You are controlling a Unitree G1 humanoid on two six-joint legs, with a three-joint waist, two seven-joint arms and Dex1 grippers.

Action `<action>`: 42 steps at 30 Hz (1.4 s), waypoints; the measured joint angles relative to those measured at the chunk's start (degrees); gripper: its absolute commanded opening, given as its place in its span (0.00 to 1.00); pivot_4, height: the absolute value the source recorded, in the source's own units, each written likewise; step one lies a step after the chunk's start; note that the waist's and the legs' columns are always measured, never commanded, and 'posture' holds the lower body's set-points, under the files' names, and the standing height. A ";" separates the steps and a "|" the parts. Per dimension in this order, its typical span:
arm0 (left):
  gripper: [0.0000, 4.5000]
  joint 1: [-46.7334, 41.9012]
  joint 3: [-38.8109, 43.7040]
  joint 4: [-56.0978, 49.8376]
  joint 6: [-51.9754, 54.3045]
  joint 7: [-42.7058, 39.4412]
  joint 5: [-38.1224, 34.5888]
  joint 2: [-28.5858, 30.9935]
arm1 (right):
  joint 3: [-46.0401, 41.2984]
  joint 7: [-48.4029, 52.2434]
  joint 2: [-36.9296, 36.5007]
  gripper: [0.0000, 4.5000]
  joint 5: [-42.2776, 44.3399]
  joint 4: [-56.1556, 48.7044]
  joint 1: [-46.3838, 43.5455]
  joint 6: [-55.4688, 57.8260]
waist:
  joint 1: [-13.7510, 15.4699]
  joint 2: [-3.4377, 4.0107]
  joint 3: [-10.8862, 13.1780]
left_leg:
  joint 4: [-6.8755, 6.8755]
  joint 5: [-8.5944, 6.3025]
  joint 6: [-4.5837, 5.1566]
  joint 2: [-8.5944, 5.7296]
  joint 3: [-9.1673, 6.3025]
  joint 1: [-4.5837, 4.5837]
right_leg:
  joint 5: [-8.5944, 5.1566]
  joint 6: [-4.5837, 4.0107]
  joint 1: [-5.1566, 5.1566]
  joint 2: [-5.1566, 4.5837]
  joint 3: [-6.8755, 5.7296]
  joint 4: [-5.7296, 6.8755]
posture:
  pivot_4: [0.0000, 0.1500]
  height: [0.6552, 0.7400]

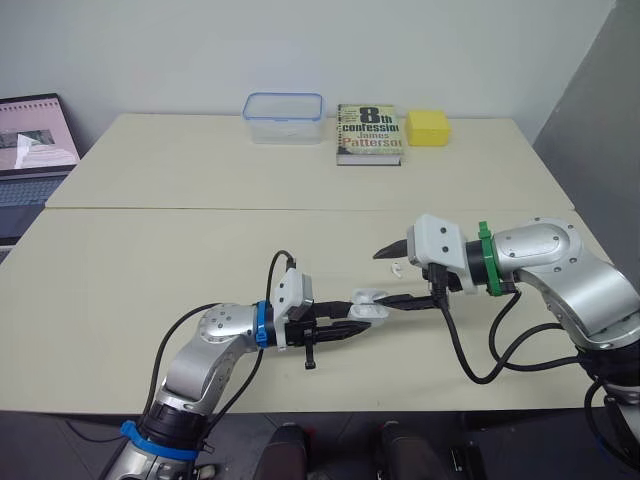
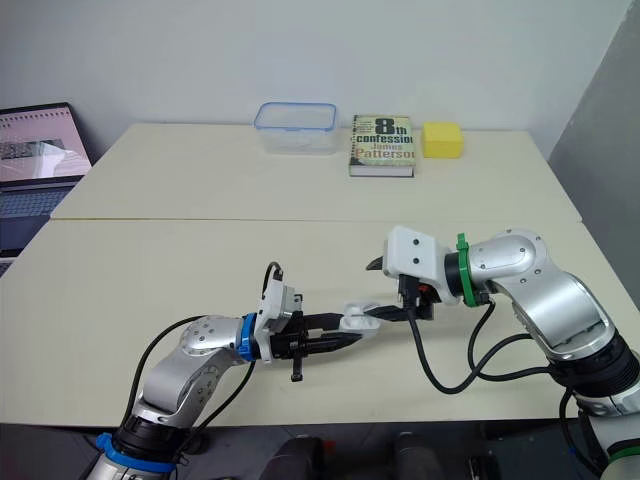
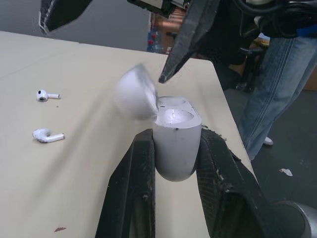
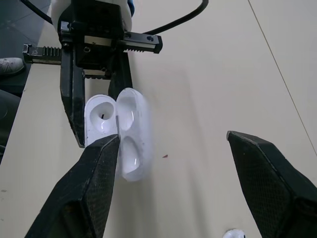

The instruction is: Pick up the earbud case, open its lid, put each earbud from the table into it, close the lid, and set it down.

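Left wrist view: you see the left gripper [image 3: 177,134] clamped on the earbud case [image 3: 176,148], one black finger on each side of the white body. The lid [image 3: 133,91] is swung open on its hinge, and both wells look empty. Two earbuds [image 3: 48,94] [image 3: 48,135] lie loose on the table [image 1: 150,250], near each other and well apart from the case.

Right wrist view: the right gripper [image 4: 173,139] has its fingers spread wide, with nothing between them. One fingertip [image 4: 106,148] is at the open case, just beside the lid's rim; you cannot tell whether it touches.

Left eye view: the case is over the near table, at about 6 o'clock on its surface, between the two grippers. The left arm reaches in from 8 o'clock and the right arm from 3 o'clock. One earbud lies at about 1 o'clock from the case, close by and under the right gripper's upper finger.

Along the far edge at 12 o'clock stand a clear plastic container [image 1: 284,117], a paperback book [image 1: 369,134] just beside it, and a yellow block [image 1: 427,128]. An open laptop [image 1: 35,150] sits off the table at 10 o'clock. In the left wrist view, a person's jeans leg [image 3: 275,74] shows beyond the table edge.
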 measured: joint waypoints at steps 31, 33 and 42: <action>0.17 6.84 19.03 4.63 -11.57 26.21 1.88 -4.65 | -43.53 -1.06 -7.49 0.80 2.31 0.69 47.31 -11.49 | 0.14 -0.04 -0.03 | 0.01 0.00 0.00 -0.05 0.12 0.10 | 0.00 0.01 0.10 -0.04 0.09 0.00 | 1.00 1.00; 0.17 6.96 19.03 4.41 -11.59 26.58 1.89 -4.65 | -43.51 -1.01 -7.63 0.80 2.29 1.03 47.69 -11.69 | 0.17 -0.04 -0.03 | 0.01 0.00 0.00 -0.05 0.12 0.09 | 0.00 0.01 0.10 -0.04 0.09 -0.01 | 1.00 1.00; 0.17 7.14 19.02 3.55 -11.60 28.59 2.20 -4.65 | -43.40 0.06 -9.32 0.99 2.18 4.07 49.48 -11.78 | 0.18 -0.04 -0.03 | 0.01 0.00 0.00 -0.05 0.13 0.09 | 0.00 0.02 0.10 -0.04 0.09 -0.01 | 1.00 1.00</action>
